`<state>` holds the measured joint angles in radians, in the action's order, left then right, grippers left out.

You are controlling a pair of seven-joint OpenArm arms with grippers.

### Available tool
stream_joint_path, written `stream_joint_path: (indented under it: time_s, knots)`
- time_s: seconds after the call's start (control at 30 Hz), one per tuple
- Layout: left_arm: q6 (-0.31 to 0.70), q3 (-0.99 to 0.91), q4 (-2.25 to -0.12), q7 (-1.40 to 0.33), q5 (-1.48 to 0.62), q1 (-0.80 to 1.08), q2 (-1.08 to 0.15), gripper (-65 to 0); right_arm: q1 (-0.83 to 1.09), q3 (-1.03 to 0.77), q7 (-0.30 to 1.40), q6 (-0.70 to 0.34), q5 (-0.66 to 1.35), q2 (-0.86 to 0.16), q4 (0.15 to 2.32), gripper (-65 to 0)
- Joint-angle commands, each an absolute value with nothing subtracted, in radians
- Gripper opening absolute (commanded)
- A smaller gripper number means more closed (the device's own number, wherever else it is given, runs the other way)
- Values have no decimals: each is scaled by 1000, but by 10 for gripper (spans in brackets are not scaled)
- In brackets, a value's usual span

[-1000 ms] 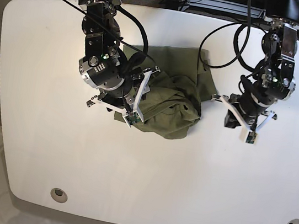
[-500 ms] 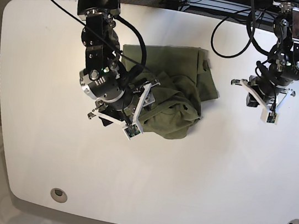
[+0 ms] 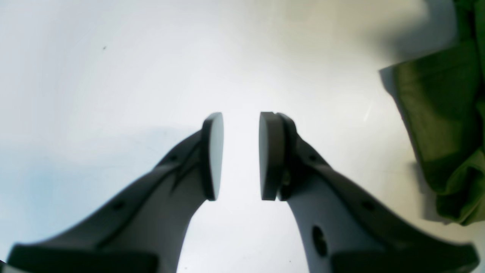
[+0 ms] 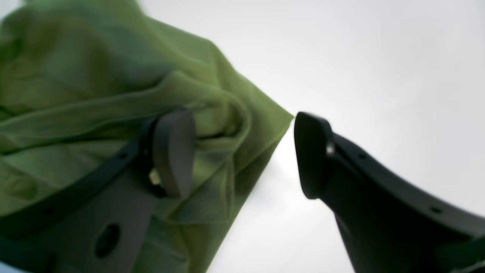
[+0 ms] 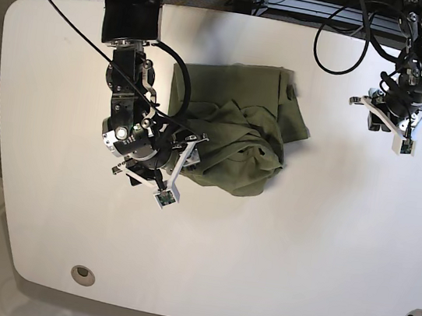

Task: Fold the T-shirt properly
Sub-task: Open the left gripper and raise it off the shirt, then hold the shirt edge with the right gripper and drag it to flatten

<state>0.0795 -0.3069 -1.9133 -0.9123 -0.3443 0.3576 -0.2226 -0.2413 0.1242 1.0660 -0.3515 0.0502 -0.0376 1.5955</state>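
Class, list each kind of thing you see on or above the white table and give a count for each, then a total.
T-shirt: 1
Grippers: 2, the left gripper and the right gripper
Table: 1
Total: 4

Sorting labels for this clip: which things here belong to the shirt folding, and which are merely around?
Part of the job:
- crumpled olive-green cotton T-shirt
- right gripper, jaws apart at the shirt's edge
- left gripper, jaws apart over bare table

Just around:
- white rounded table
- black cables
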Motion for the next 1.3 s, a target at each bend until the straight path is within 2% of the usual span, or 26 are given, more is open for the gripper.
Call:
stream_joint_path:
  time_s: [0.0, 0.23, 0.47, 0.77, 0.83, 0.9, 1.1, 1.17, 1.27]
  knots:
    - [85, -323, -1936, -892, -352, 360, -234, -497, -268, 124, 1023, -357, 61, -48, 1609, -256]
    - [85, -321, -1936, -892, -352, 371, -260, -497, -266, 125, 987, -361, 61, -51, 1566, -256]
    - [84, -321, -1936, -892, -352, 367, -260, -497, -265, 122, 961, -417, 56, -50, 1511, -256]
    - [81, -318, -1934, -892, -351, 360, -260, -497, -262, 125, 955, -417, 59, -45, 1511, -263]
    - [81, -318, -1933, -892, -351, 349, -260, -497, -262, 127, 955, -417, 59, -45, 1511, -290]
    - [81, -318, -1929, -892, -351, 343, -259, -497, -262, 127, 955, -417, 59, -45, 1511, -351]
    - [81, -318, -1928, -892, -349, 338, -260, -497, -262, 127, 957, -417, 61, -44, 1508, -602]
    - [79, -318, -1928, -892, -349, 337, -260, -497, -262, 136, 958, -417, 61, -44, 1506, -635]
    - [79, -318, -1928, -892, -349, 337, -260, -497, -262, 165, 970, -417, 61, -44, 1506, -629]
